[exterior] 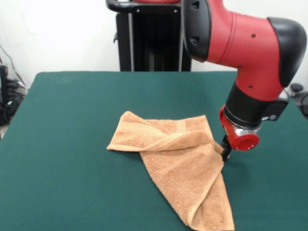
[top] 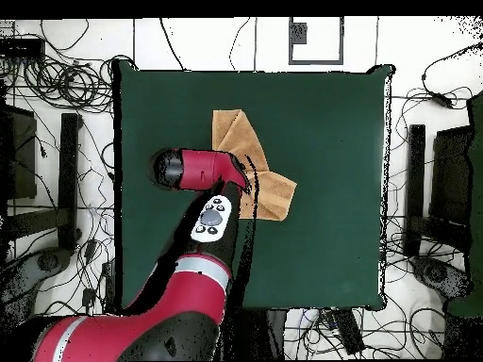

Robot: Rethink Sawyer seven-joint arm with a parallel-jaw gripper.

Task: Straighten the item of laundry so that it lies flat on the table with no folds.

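A: Where is the gripper [exterior: 225, 150] right now?

B: Low, right at the towel's [exterior: 183, 168] edge, on the side where the folded-over flap meets the long lower part. Only a dark tip shows under the red wrist. It is pinched, but I cannot tell whether it holds any cloth.

A: And the towel itself?

B: On the green tabletop [exterior: 67, 125], roughly mid-table, not flat. One portion is doubled over into a wedge at the top; the rest runs as a long tongue toward the camera in the front view.

A: So which way does the cloth lie from the gripper?

B: In the front view the whole towel lies left of it. I judge that unfolding means carrying that near edge away from the pile, outward across the bare tabletop.
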